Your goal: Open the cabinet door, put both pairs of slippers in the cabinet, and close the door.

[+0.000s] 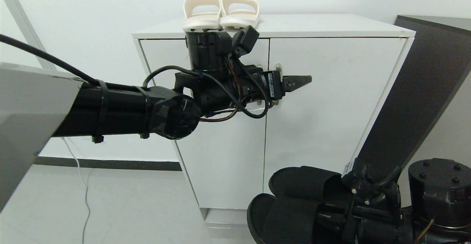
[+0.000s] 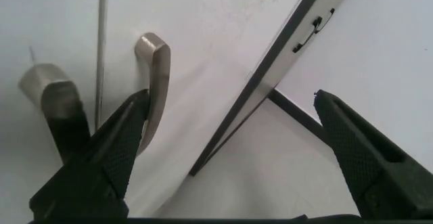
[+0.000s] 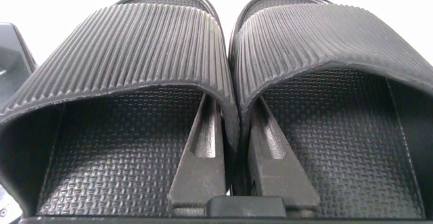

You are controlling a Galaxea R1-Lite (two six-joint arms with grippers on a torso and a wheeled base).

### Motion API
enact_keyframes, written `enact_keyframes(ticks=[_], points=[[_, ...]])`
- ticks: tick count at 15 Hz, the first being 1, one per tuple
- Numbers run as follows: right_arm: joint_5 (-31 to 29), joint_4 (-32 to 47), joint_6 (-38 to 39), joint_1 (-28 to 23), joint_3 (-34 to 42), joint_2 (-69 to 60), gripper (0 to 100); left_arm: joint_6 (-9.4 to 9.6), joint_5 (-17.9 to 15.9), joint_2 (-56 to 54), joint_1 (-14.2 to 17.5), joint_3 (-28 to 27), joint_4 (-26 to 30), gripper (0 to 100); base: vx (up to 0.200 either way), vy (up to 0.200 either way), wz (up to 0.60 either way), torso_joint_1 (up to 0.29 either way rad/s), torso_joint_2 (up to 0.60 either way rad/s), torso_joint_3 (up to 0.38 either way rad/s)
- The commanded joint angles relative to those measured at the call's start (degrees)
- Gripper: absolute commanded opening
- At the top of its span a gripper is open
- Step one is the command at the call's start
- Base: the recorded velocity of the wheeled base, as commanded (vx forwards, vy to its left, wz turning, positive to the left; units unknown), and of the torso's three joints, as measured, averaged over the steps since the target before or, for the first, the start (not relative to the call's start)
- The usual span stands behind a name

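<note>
**Head view: left hand at the handle, cabinet shut**

The left hand points toward 3 o'clock across the cabinet front, fingers apart. The right door's handle, long axis upright, lies close beside 1 finger and is already between both. This arm is nearer. At 5 o'clock the right hand is clamped on the black slippers. The white slippers sit at 12 o'clock on the cabinet top.

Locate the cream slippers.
In the head view, the pair of cream plastic slide slippers sits side by side on top of the white two-door cabinet, at its left front edge, just above the left tool.
</note>
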Motion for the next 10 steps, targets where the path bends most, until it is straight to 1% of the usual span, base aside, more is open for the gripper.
enact_keyframes(ticks=[1, 2, 3, 6, 10], points=[[0.01, 0.05, -0.02, 0.10, -0.02, 0.09, 0, -0.01, 0.21, 0.74, 0.04, -0.52, 0.03, 100, 0.000, 0.000, 0.00, 0.000, 0.00, 0.000], [0.01, -0.04, -0.02, 0.10, -0.02, 0.09, 0, -0.01, 0.30, 0.56, 0.04, -0.34, 0.03, 0, 0.000, 0.000, 0.00, 0.000, 0.00, 0.000], [0.01, -0.04, -0.10, 0.10, 0.24, -0.09, 0, -0.01, 0.48, 0.21, 0.04, 0.19, 0.03, 0, 0.000, 0.000, 0.00, 0.000, 0.00, 0.000], [0.19, 0.05, -0.02, 1.33, 0.68, -0.18, 0, -0.01, 0.39, -2.16, 0.04, 4.14, -0.40, 0, 0.000, 0.000, 0.00, 0.000, 0.00, 0.000], [4.50, 0.05, -0.02, 3.70, 2.44, -1.41, 0, 0.08, 0.39, -4.71, -0.40, 7.57, -0.76, 0, 0.000, 0.000, 0.00, 0.000, 0.00, 0.000]])
